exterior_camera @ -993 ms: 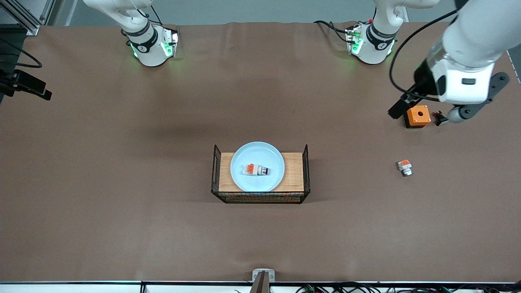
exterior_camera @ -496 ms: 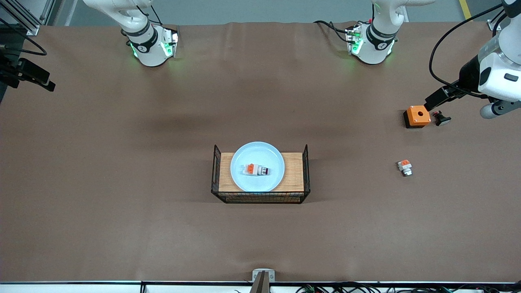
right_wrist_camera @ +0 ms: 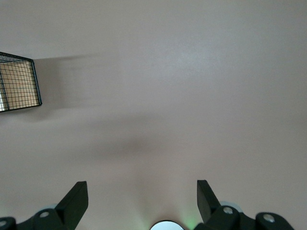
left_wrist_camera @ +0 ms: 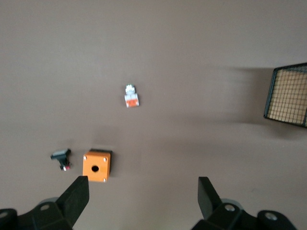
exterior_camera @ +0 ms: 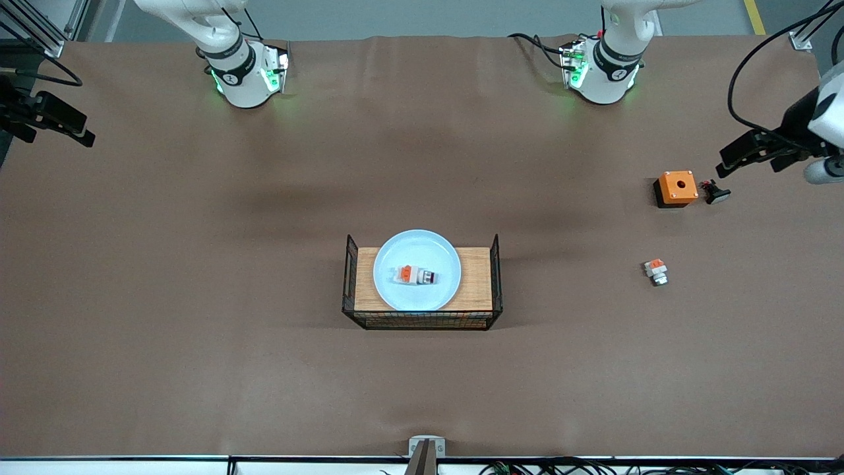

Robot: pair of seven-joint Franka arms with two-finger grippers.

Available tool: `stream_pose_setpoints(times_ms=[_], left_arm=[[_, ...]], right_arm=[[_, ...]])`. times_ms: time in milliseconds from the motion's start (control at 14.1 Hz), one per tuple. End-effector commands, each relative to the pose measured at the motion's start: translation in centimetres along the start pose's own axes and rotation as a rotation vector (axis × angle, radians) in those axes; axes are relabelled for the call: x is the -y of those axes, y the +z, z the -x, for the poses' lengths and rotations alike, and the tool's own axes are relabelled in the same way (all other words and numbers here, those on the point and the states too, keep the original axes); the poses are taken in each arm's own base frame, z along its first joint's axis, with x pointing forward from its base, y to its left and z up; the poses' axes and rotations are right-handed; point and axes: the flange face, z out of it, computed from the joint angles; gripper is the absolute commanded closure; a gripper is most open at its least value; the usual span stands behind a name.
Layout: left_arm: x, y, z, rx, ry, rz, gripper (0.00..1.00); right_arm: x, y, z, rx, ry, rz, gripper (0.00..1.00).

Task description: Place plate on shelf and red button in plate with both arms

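One plate (exterior_camera: 417,269). One red button (exterior_camera: 415,276), lying on it. One wire rack (exterior_camera: 422,320) with a wooden floor, under the plate. One similar white-and-orange part (exterior_camera: 656,271) with a pale tip. One orange box (exterior_camera: 676,188) with a hole. One small black piece (exterior_camera: 715,192) just beside the box. Two arms, so two grippers: the left gripper (left_wrist_camera: 143,201) and the right gripper (right_wrist_camera: 142,201), each with two fingers spread wide and holding nothing.
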Motion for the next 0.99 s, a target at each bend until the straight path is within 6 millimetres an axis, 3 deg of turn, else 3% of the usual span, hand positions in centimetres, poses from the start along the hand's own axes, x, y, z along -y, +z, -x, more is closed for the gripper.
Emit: stream_pose_setpoints(times_ms=[0, 284, 922], left_arm=[[-1.8, -2.6, -1.1, -0.058, 0.031, 0.017, 0.0], [-4.2, -4.8, -3.2, -0.117, 0.082, 0.019, 0.0], [-3.2, -4.6, -3.2, -0.087, 0.064, 0.014, 0.0]], right_arm=[[0.0, -0.2, 0.9, -0.018, -0.018, 0.001, 0.0], [0.0, -0.3, 0.8, -0.03, -0.051, 0.004, 0.0], [-2.2, 0.1, 1.7, -0.059, -0.064, 0.0, 0.0]])
